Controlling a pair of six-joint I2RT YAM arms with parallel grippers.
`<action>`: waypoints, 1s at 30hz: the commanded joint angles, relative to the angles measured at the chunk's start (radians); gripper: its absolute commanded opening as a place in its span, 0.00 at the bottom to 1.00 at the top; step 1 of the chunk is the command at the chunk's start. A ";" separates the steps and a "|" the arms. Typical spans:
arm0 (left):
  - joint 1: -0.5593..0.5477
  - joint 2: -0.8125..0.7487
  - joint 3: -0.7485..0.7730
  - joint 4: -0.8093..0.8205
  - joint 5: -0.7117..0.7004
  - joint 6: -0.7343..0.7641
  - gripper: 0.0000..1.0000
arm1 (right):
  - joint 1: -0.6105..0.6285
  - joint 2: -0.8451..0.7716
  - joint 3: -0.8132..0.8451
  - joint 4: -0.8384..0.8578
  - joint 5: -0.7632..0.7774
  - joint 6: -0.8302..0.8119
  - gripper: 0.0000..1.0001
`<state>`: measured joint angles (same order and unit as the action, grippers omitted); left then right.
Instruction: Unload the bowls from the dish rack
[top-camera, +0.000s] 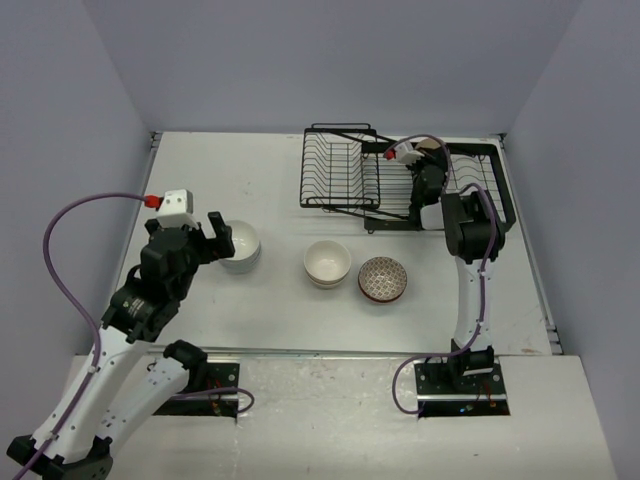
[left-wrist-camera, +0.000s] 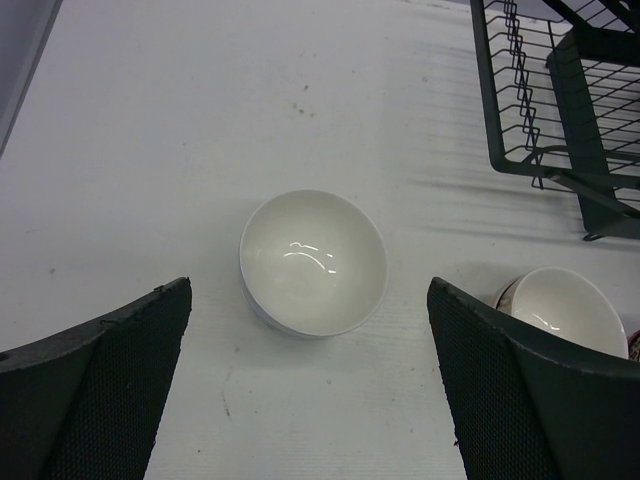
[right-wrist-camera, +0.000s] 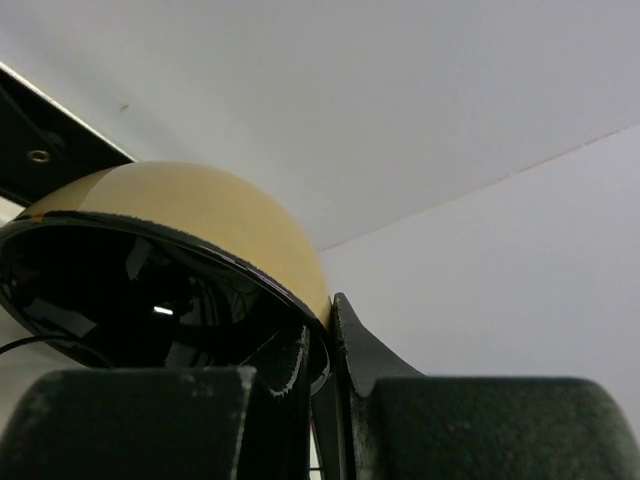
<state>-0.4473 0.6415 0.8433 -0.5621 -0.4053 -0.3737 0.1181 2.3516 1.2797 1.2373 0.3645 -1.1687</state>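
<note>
My right gripper (right-wrist-camera: 328, 345) is shut on the rim of a bowl (right-wrist-camera: 200, 205) that is tan outside and glossy black inside, one finger inside and one outside. From above, that gripper (top-camera: 424, 163) and the tan bowl (top-camera: 431, 147) are over the flat tray part of the black wire dish rack (top-camera: 340, 175). My left gripper (left-wrist-camera: 310, 385) is open, its fingers (left-wrist-camera: 100, 390) wide apart well above and away from a white bowl (left-wrist-camera: 313, 262) that stands upright on the table. From above, the left gripper (top-camera: 215, 235) is beside this white bowl (top-camera: 241, 247).
A cream bowl stack (top-camera: 327, 263) and a reddish-brown patterned bowl (top-camera: 383, 279) stand on the table in front of the rack. The left wrist view shows the cream bowl (left-wrist-camera: 565, 310) at right and the rack's corner (left-wrist-camera: 560, 120) at upper right. Grey walls enclose the table.
</note>
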 joint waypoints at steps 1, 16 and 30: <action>-0.005 0.000 -0.006 0.044 -0.018 0.015 1.00 | -0.011 -0.021 0.084 0.407 0.109 0.033 0.00; -0.005 0.004 -0.007 0.048 -0.013 0.015 1.00 | -0.021 -0.179 0.090 0.119 0.267 0.386 0.00; -0.005 0.049 0.109 0.027 0.173 -0.036 1.00 | -0.026 -0.512 0.412 -1.395 -0.033 1.272 0.00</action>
<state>-0.4477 0.6777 0.8715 -0.5659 -0.3271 -0.3817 0.0902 1.9671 1.5764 0.2592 0.4850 -0.2035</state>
